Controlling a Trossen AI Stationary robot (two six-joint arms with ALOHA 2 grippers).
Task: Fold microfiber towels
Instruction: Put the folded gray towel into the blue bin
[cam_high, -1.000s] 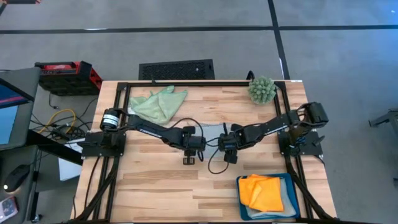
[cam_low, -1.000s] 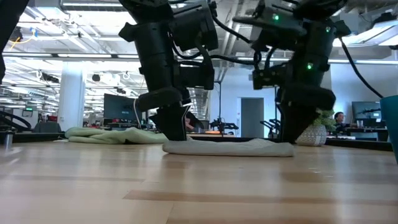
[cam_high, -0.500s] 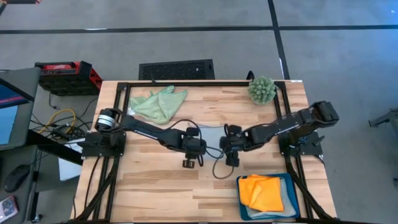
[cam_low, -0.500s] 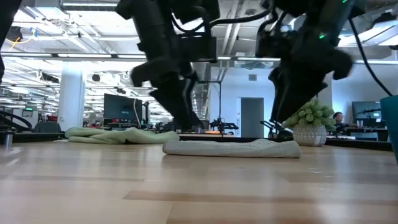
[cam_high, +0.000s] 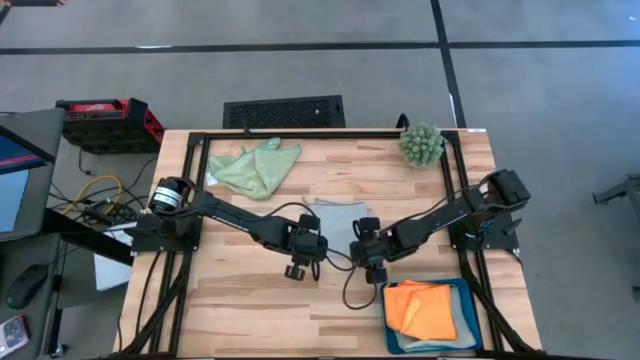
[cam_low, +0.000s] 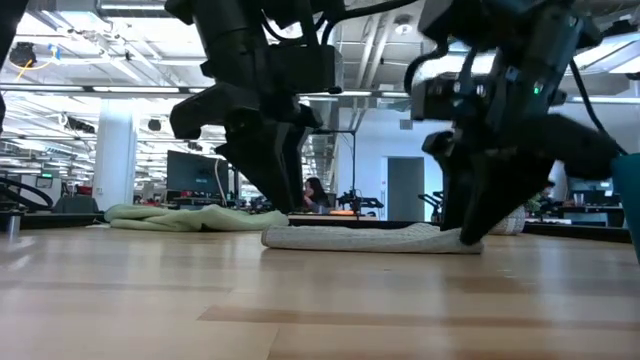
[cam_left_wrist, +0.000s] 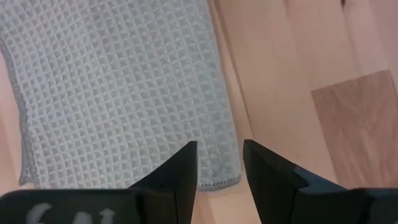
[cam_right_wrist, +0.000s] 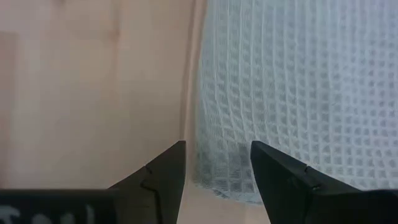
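both grippers (cam_left_wrist: 219, 163) (cam_right_wrist: 217, 163) open, angled down over pale blue-grey towel (cam_high: 335, 222) corners

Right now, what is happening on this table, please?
Both arms work on the blue-grey towel lying flat mid-table. The left gripper and right gripper hover at its near corners, jaws open, holding nothing. An orange towel lies folded in the teal tray; a light green towel waits crumpled at the far left.
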